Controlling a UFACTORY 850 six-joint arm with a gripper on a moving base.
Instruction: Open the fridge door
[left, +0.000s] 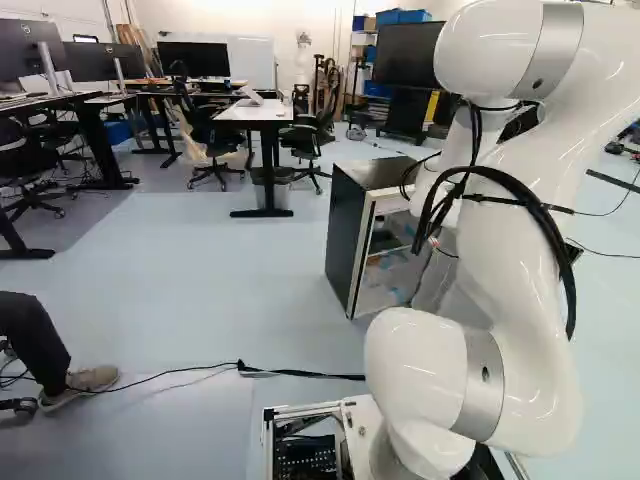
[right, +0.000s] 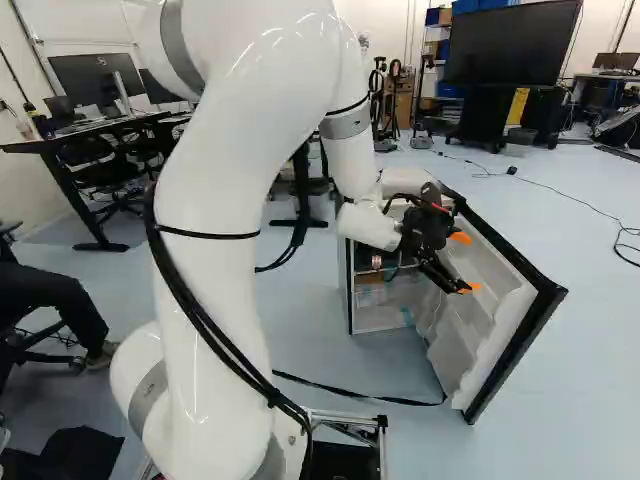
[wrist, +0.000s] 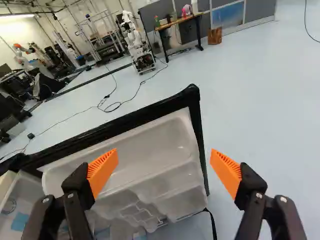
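Two fingers (wrist: 102, 172) of the gripper (wrist: 164, 160) stand wide apart near the fridge door (wrist: 150, 145), swung out from the fridge (left: 345, 230); contact is unclear. Stiff, it should swing lightly if pushed near its free edge.

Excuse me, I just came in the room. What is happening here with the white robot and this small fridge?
The white arm is at work on opening the fridge. The door already stands wide open, with its inner shelves showing. The gripper is at the door's inner side, its fingers spread apart, with no grip on the door. Whether one finger touches the door, these pictures do not settle.
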